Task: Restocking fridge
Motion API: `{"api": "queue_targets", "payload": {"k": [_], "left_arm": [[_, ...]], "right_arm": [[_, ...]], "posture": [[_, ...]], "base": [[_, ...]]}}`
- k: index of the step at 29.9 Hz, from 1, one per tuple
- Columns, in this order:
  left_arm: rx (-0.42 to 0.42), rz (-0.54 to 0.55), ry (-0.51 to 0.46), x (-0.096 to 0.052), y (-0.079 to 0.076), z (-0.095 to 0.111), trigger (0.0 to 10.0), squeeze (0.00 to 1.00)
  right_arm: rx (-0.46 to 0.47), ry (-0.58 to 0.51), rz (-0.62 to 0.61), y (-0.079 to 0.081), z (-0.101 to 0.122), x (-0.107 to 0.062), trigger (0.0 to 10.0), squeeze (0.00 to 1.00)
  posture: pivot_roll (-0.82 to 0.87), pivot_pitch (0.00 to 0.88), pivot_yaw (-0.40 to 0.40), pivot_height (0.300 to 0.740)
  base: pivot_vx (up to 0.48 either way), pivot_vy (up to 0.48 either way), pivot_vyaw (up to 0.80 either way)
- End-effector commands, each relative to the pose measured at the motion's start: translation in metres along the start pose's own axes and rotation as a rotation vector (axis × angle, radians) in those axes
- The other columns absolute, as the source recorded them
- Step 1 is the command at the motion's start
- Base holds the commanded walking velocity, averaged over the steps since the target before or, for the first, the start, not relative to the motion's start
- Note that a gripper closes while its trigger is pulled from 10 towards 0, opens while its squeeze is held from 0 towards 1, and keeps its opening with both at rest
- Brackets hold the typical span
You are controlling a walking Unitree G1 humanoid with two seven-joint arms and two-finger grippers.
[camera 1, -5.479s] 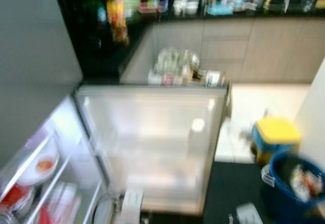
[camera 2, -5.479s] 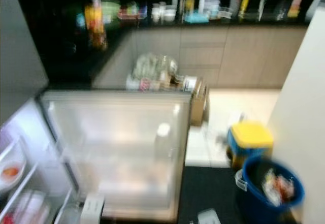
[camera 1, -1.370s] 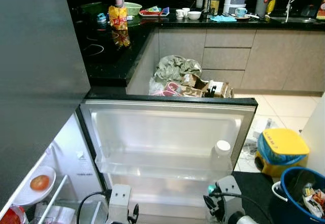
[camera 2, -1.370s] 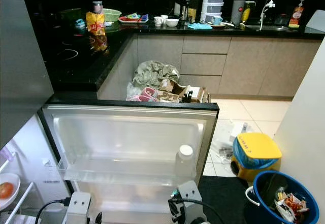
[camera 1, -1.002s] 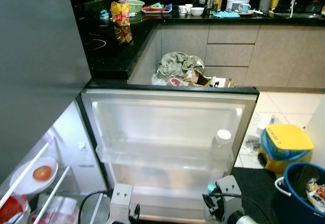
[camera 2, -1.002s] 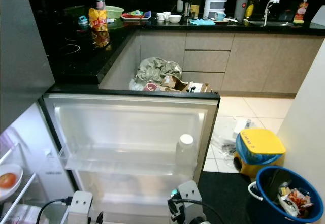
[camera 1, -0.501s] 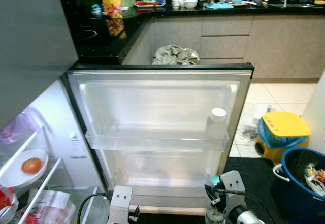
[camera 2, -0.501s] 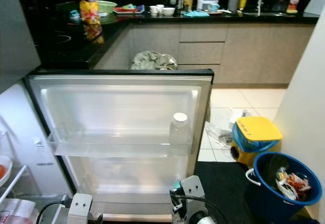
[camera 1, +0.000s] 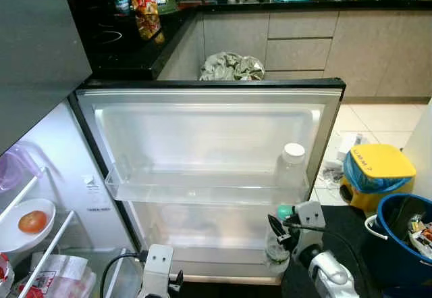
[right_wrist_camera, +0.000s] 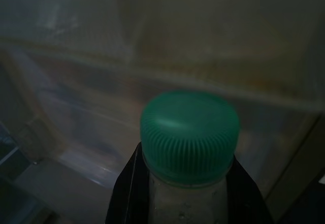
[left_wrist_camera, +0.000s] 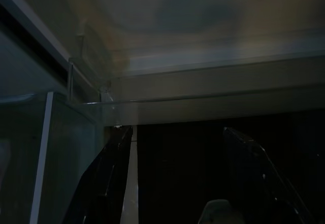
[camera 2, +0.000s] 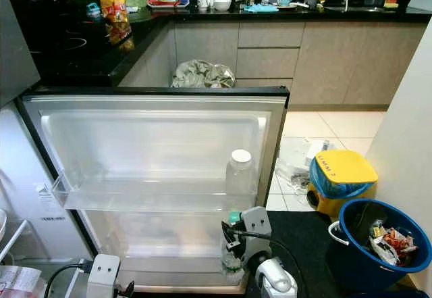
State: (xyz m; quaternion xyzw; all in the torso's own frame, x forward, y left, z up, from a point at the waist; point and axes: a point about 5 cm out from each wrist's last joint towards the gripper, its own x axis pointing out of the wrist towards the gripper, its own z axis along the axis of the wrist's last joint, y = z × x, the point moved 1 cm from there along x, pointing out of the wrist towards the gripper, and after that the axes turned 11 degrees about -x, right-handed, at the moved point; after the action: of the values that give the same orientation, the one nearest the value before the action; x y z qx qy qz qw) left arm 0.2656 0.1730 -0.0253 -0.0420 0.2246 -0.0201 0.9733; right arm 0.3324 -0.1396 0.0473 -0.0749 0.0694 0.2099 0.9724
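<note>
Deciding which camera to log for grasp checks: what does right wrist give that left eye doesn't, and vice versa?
Right wrist: close look at the green-capped bottle clamped between the right gripper's black fingers, ribbed cap detail.

Left eye: the open fridge door, a white-capped bottle on its upper door shelf, a tomato on a plate inside, and the blue bin.

Both: the green-capped bottle in the right gripper, near the door's shelves.

Both head cameras look down from above at the open white fridge door, sharing its clear plastic door shelf. The right wrist camera sits very close behind a green-capped clear bottle; the left wrist camera peers dimly down at that door's inner side.
</note>
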Motion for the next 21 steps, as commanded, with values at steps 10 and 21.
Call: {"api": "queue_targets", "payload": {"k": [10,21], "left_arm": [[0.028,0.022,-0.003,-0.007,0.016,-0.001,10.0,0.00],[0.034,0.021,-0.006,-0.010,0.017,-0.002,10.0,0.00]], "right_arm": [[-0.033,-0.017,0.051,0.007,0.004,0.004,10.0,0.00],[-0.108,-0.047,0.067,0.016,0.009,0.007,10.0,0.00]], "posture": [[0.03,0.154,0.002,0.595],[0.04,0.164,-0.002,0.585]], "base": [[0.000,0.000,0.00],[0.000,0.000,0.00]]}}
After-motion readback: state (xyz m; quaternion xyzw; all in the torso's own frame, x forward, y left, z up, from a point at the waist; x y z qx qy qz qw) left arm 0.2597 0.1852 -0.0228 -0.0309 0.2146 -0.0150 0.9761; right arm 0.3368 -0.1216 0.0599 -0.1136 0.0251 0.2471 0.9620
